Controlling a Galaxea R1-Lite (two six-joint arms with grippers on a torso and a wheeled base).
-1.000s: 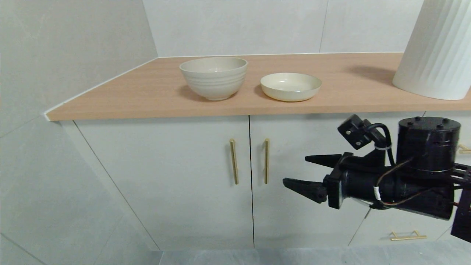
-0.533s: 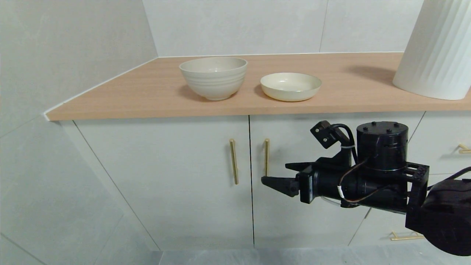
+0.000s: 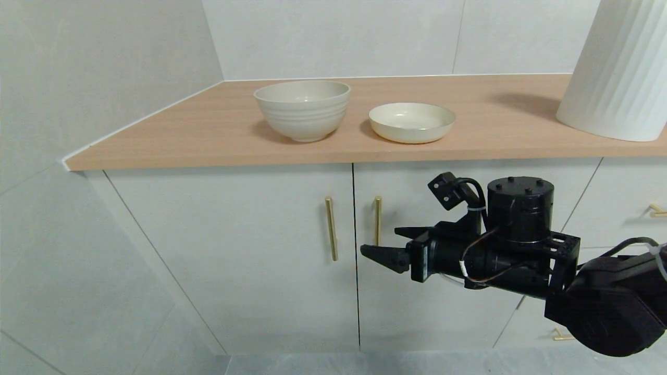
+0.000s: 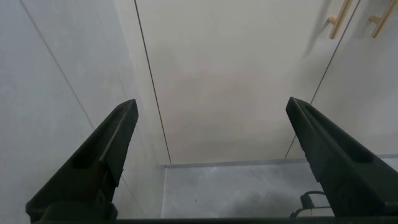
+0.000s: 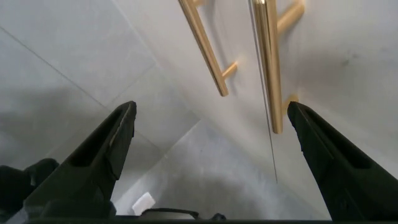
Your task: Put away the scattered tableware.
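A deep cream bowl (image 3: 302,109) and a shallow cream dish (image 3: 411,122) stand side by side on the wooden countertop (image 3: 208,140). Below it are two cabinet doors with upright gold handles, the left one (image 3: 331,228) and the right one (image 3: 377,224). My right gripper (image 3: 379,240) is open and level, its tips at the right handle's lower half. The right wrist view has the gripper (image 5: 211,107) with both handles (image 5: 267,62) just ahead of it. My left gripper (image 4: 211,104) is open and empty, low down and facing a cabinet door (image 4: 224,81) and the floor.
A tall white ribbed vessel (image 3: 620,73) stands at the right end of the countertop. A tiled wall (image 3: 78,78) closes in on the left. More gold handles (image 3: 657,210) sit on the drawers to the right. Grey floor (image 3: 365,364) lies below.
My right arm has moved left, bringing its open gripper from the right door's middle up to that door's gold handle. The bowl and dish have not moved.
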